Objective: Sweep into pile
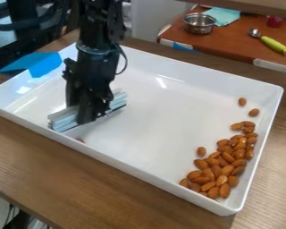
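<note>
The black gripper (89, 117) hangs down over the left part of the white tray (151, 107), shut on a pale metallic bar (65, 119) that lies crosswise between its fingers, low at the tray floor. Most of the almonds (223, 163) are gathered in a loose heap along the right wall and near right corner. Two single almonds (248, 106) rest apart, farther back by that wall. One more almond (80, 140) lies by the near wall, just in front of the bar and partly hidden by the tray's rim.
High walls ring the tray on the wooden table (68, 174). Blue tape (45, 63) sticks to its far left edge. Behind, on an orange-brown surface, stand a metal pot (199, 23) and a spoon with a green handle (274, 44).
</note>
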`<state>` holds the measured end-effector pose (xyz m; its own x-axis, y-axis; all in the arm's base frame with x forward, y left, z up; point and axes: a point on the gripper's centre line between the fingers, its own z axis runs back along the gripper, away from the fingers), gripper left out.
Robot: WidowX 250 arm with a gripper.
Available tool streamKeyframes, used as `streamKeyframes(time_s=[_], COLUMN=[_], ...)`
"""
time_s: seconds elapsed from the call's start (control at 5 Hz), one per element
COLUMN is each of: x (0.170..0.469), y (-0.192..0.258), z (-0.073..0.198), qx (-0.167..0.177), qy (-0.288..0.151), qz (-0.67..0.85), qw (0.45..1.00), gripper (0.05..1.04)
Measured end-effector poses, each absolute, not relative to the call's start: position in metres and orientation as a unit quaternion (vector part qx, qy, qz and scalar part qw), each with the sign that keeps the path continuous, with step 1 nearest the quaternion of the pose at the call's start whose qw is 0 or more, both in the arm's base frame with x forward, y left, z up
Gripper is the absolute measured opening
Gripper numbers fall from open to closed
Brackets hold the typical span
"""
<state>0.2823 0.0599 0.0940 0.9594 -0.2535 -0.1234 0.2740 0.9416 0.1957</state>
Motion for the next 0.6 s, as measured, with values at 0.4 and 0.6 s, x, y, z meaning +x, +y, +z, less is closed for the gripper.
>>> streamKeyframes(time_s=[0.4,0.6], x=[0.292,0.296], y=[0.043,0.038], z=[0.078,0.076], qx=[0.124,0.133], qy=[0.049,0.047], qz=[-0.109,-0.1], qw=[0.985,0.985], gripper=[0.38,0.38])
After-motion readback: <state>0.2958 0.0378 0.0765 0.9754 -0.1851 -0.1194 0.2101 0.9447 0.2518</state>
